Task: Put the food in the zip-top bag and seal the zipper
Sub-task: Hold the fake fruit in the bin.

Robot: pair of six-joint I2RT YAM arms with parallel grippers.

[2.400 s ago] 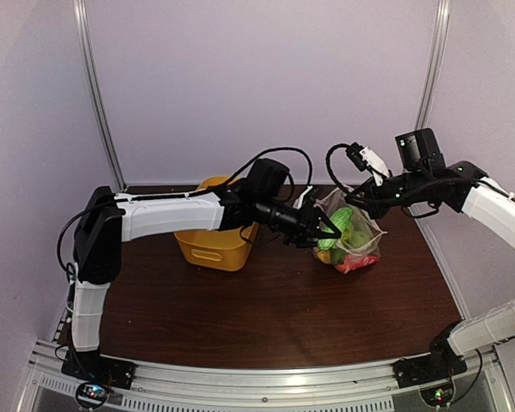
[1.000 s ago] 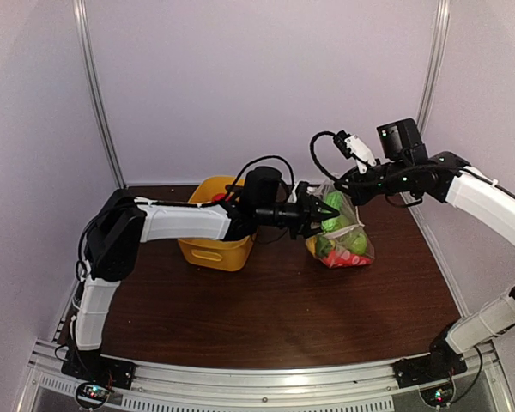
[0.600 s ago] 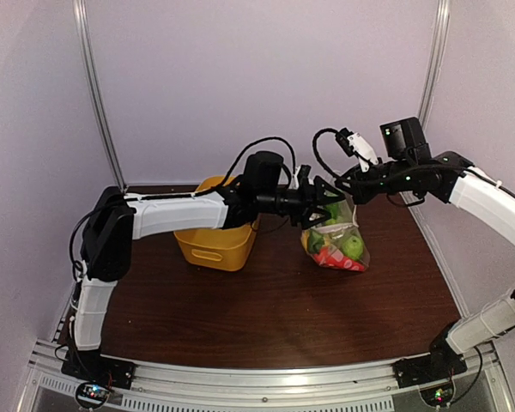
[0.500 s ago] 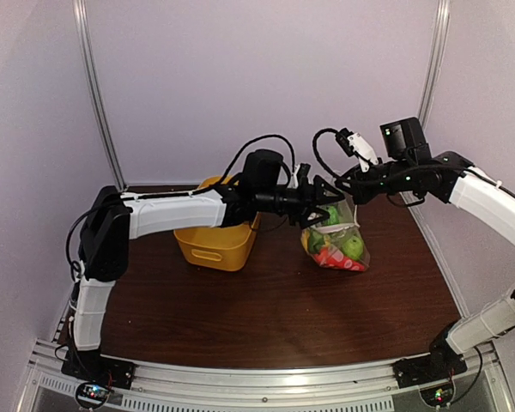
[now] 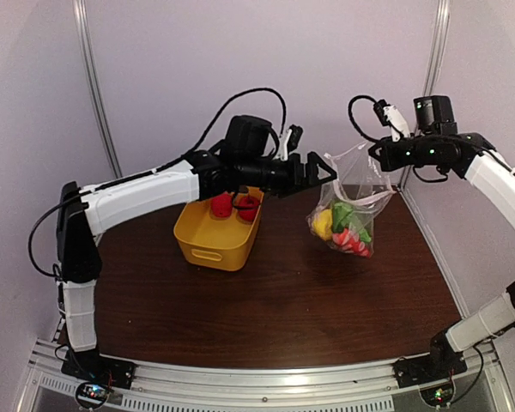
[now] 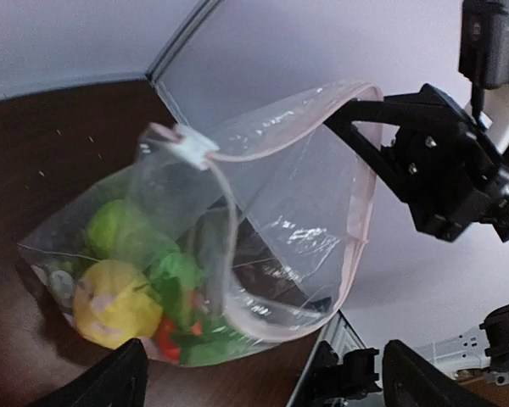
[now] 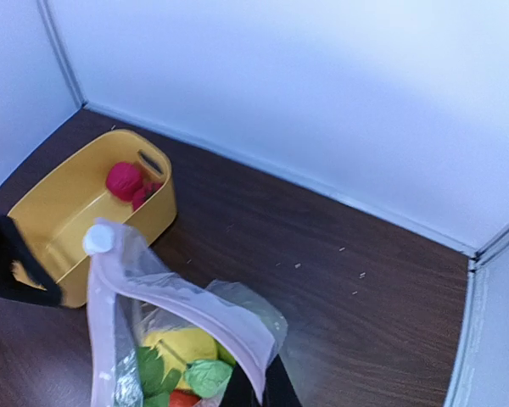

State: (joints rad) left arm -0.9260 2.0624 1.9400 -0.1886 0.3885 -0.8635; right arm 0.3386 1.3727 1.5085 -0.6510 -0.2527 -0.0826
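My right gripper (image 5: 380,155) pinching rim of clear dotted plastic zip-top bag (image 5: 352,184), mouth gaping. My left gripper (image 5: 320,174) beside it, jaws spread wide. Inside, small plastic toy fruits and vegetables (image 5: 342,228) at bottom.

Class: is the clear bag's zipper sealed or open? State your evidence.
Open. In the left wrist view, the two pink-lined strips of the zipper gape wide apart, and food shows inside the zip-top bag.
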